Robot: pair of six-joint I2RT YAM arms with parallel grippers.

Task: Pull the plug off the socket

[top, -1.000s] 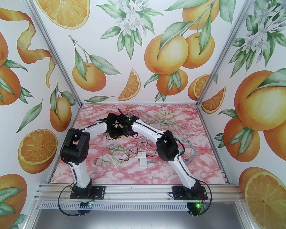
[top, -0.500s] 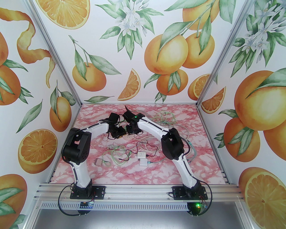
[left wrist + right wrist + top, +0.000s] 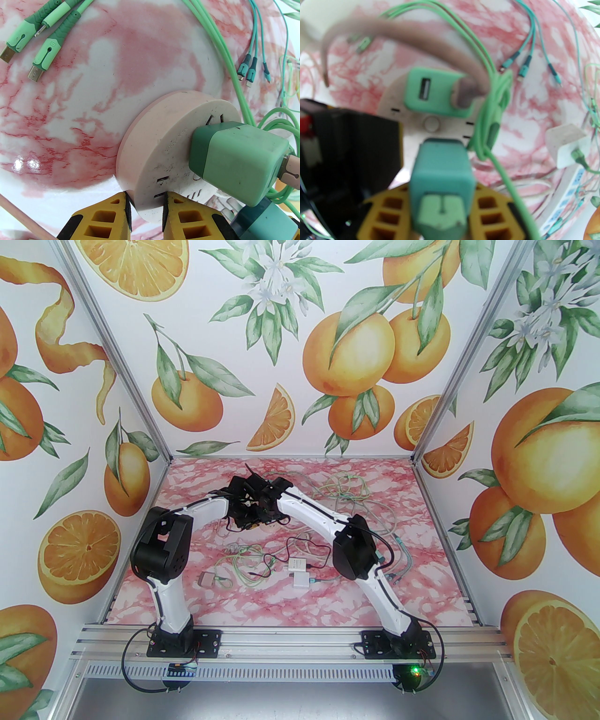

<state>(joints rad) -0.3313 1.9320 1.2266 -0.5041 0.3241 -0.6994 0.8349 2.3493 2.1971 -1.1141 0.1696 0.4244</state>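
Worktop of pink-veined marble print carries the job in its far half, a little left of the middle, where the white left arm and white right arm meet tip to tip. There sits the round, pale pink plastic socket, ringed by loose green cables.

The left gripper is clamped on the socket's rim, one yellow finger on each side of the edge, so this arm acts as the anchor. Off the socket's face stand two blocks: a two-tone green cube charger with a pinkish cable, untouched, and beside it the blocky teal plug. The right gripper is closed around the teal plug, with yellow fingers pressed to its two flanks.

The plug's long axis runs straight out from the socket's face toward the right wrist, and the anchoring grip lies on the opposite side. The pull should therefore follow that axis, away from the face. Whether the prongs have cleared their slots is hidden behind the plug's body.
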